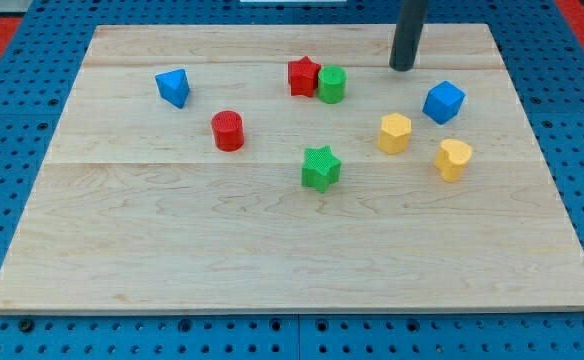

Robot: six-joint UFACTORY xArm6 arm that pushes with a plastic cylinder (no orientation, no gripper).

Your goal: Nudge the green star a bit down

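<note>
The green star [320, 167] lies near the middle of the wooden board [172, 250]. My tip [402, 67] rests near the view's top, to the right of centre, well up and right of the green star and not touching any block. The closest blocks to the tip are the green cylinder [331, 85] to its left and the blue cube [443, 102] to its lower right.
A red star [303, 76] touches the green cylinder's left side. A red cylinder [228, 131] and a blue block [173, 87] lie at the left. A yellow hexagonal block [394, 133] and another yellow block [453, 159] lie right of the green star.
</note>
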